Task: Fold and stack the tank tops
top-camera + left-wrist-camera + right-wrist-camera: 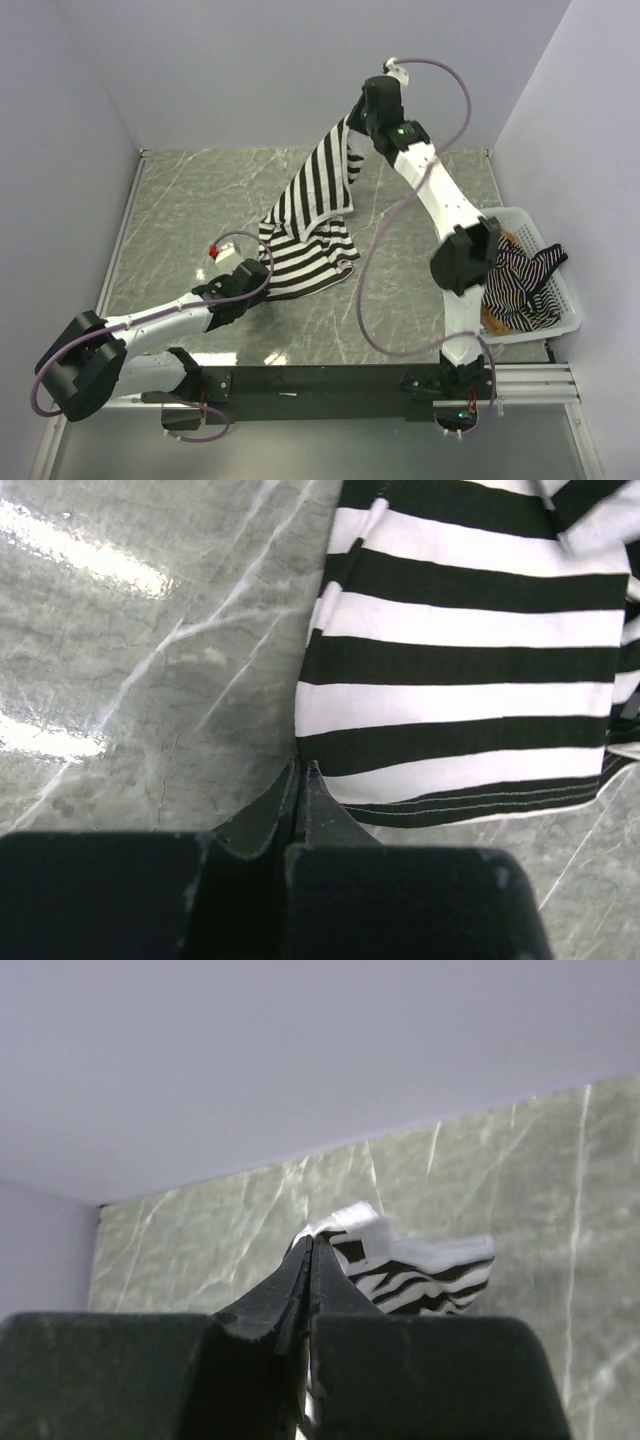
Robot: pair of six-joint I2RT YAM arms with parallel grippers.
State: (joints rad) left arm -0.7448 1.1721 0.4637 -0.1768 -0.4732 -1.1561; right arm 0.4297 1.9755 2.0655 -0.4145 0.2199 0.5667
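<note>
At the far edge of the table, raised well above it, the right gripper [354, 128] [308, 1245] has its fingers pressed fully together on a strap end of the black-and-white striped tank top [310, 210] [420, 1270], which hangs down from it in a slanted sheet. Nearer the near-left corner, the left gripper [260, 274] [300, 770] is likewise closed tight, and the wrist view puts its tips right at the hem corner of the same top [470, 660]; it appears to pinch that corner, though only a sliver of cloth sits between the fingers.

That thin bite is the risk: if the arms draw apart to spread the top, the hem could slip out on the left, or the strap could stretch and pull free on the right, dropping the cloth in a heap. The lower half lies bunched mid-table, so a fold begun now would likely trap creases.

Underneath, the table [190, 200] is a glossy grey-green marble pattern with glare patches. At its right edge a white mesh basket [566, 300] holds the thin-striped tank top [520, 282] over the tan tank top [492, 318]. Plain pale walls enclose three sides.
</note>
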